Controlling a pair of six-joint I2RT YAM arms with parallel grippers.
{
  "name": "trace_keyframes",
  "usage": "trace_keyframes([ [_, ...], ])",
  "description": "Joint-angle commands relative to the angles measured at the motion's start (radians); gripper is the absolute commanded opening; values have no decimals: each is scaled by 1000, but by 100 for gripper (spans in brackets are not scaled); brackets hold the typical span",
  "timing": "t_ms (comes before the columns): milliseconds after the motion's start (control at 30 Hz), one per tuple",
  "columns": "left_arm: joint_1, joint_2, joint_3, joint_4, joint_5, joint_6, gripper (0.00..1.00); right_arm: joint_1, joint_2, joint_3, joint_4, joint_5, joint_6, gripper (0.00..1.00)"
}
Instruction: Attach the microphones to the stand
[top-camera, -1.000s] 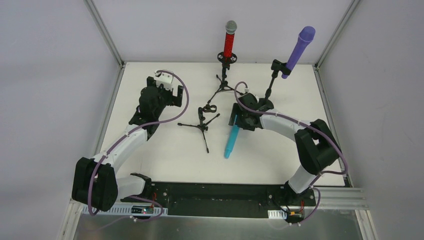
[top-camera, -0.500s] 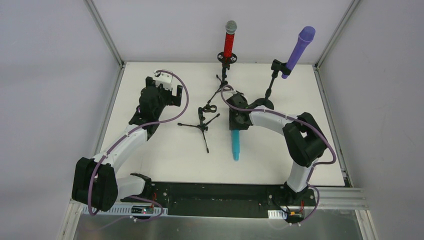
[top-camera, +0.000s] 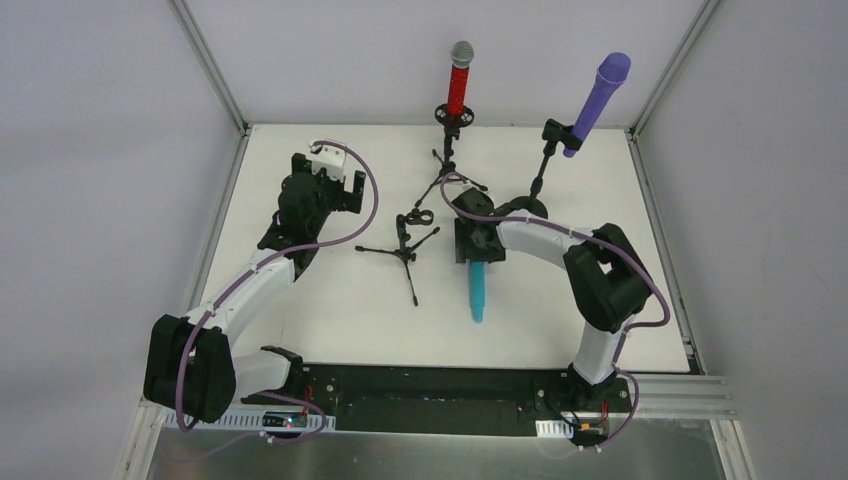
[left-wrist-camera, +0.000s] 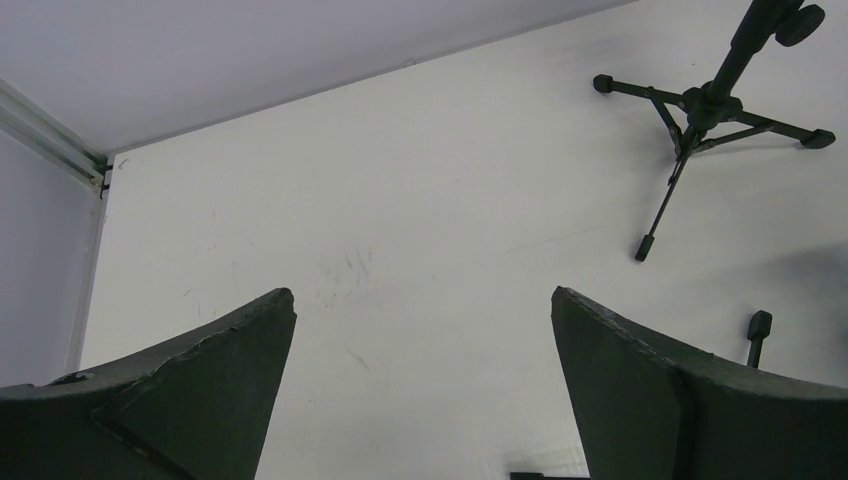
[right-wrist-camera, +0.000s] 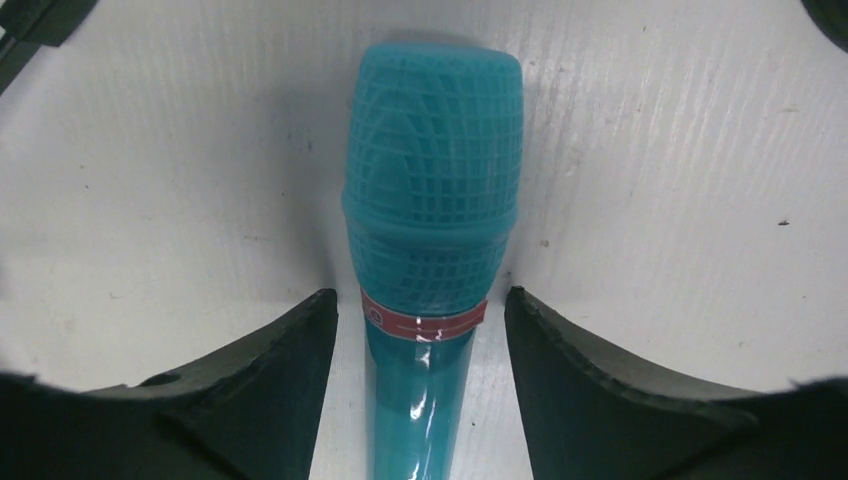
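Bare work cell: a white tabletop boxed in by pale walls and metal framing.

The white tabletop (top-camera: 330, 300) is matte and, in the left wrist view, carries faint grey scuff marks (left-wrist-camera: 350, 265) near its middle. A pale lilac-grey back wall (top-camera: 330, 60) and matching side walls (top-camera: 90, 200) close it in on three sides. Two aluminium frame posts (top-camera: 210, 65) rise from the far corners and lean outward in the overhead view. Along the near edge lies a black mounting plate (top-camera: 440, 390), with a ribbed silver rail (top-camera: 680, 395) beside it on the right and a dull metal sheet (top-camera: 430, 455) in front.
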Motion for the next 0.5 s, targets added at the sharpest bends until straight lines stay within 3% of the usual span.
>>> trace_keyframes([
  [0, 6, -18, 25, 14, 5, 14, 99, -2, 34, 62, -68, 43, 32, 62],
  [167, 6, -19, 25, 14, 5, 16, 99, -2, 36, 51, -70, 51, 31, 48],
  [267, 6, -17, 25, 12, 3, 14, 99, -2, 35, 46, -71, 58, 28, 26],
  [433, 6, -10, 28, 2, -2, 3, 99, -1, 27, 47, -67, 41, 13, 0],
  [467, 6, -5, 29, -1, -4, -3, 99, -1, 26, 48, -65, 35, 10, 0],
])
